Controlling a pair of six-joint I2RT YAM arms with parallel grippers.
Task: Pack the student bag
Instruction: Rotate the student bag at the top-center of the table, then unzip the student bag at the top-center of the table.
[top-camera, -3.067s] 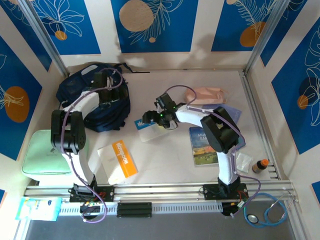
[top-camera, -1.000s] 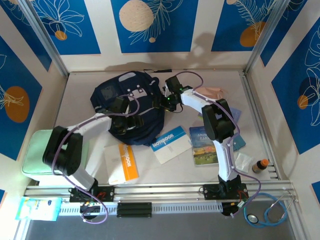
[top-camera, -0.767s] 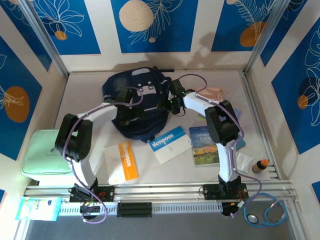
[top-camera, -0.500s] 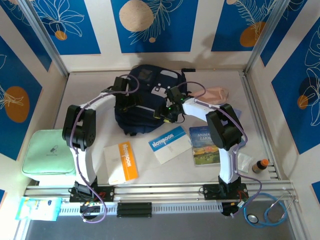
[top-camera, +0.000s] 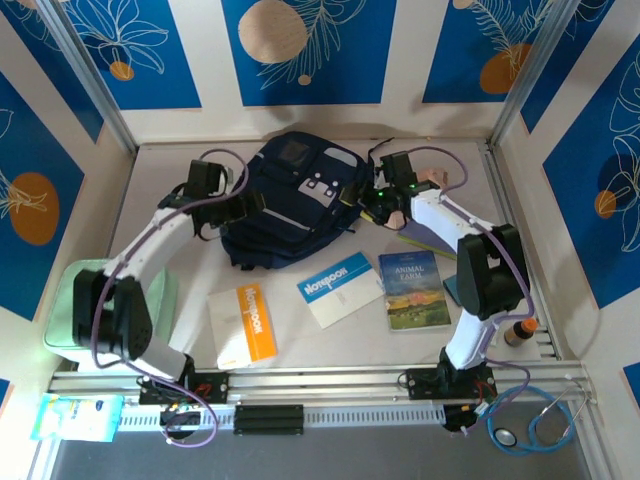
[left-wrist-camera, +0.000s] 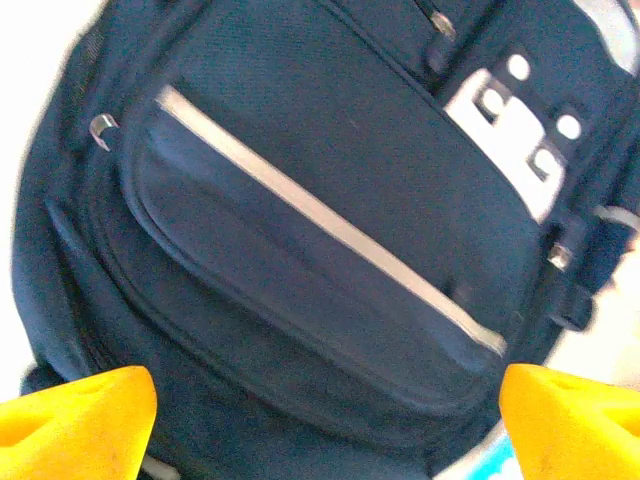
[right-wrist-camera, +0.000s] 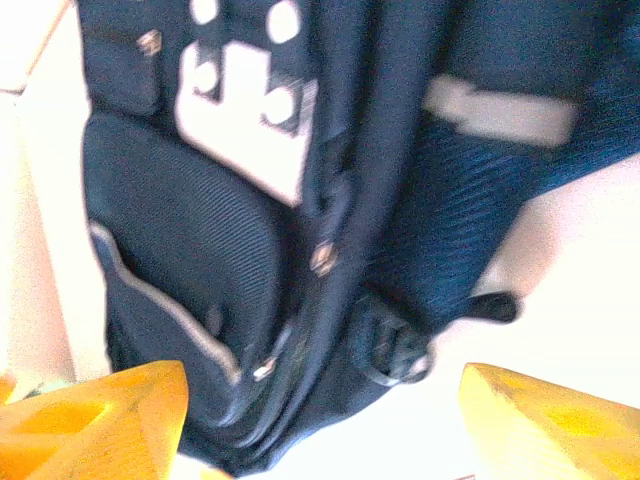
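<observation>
The student bag (top-camera: 290, 200), a large navy backpack with a white patch (top-camera: 322, 187), lies flat at the back middle of the table. My left gripper (top-camera: 245, 205) is at its left edge. In the left wrist view the bag's front pocket (left-wrist-camera: 300, 260) and light zipper stripe lie under the open gripper (left-wrist-camera: 320, 430), whose yellow fingertips (left-wrist-camera: 75, 420) stand wide apart. My right gripper (top-camera: 368, 200) is at the bag's right edge. In the right wrist view this gripper (right-wrist-camera: 320, 430) is open over the bag's side (right-wrist-camera: 330, 250) and a black strap ring (right-wrist-camera: 395, 350), gripping nothing.
A blue-and-white notebook (top-camera: 340, 288), an orange-and-white notebook (top-camera: 243, 325) and an Animal Farm book (top-camera: 415, 290) lie in front of the bag. A pink pouch (top-camera: 437, 180) sits behind the right arm. There is a mint case (top-camera: 90, 310) at the left and a small bottle (top-camera: 520, 330) at the right.
The bag has slid from left of centre toward the back middle and turned. The left gripper drew back to its left edge. The right gripper swung to the right edge and closed partway.
</observation>
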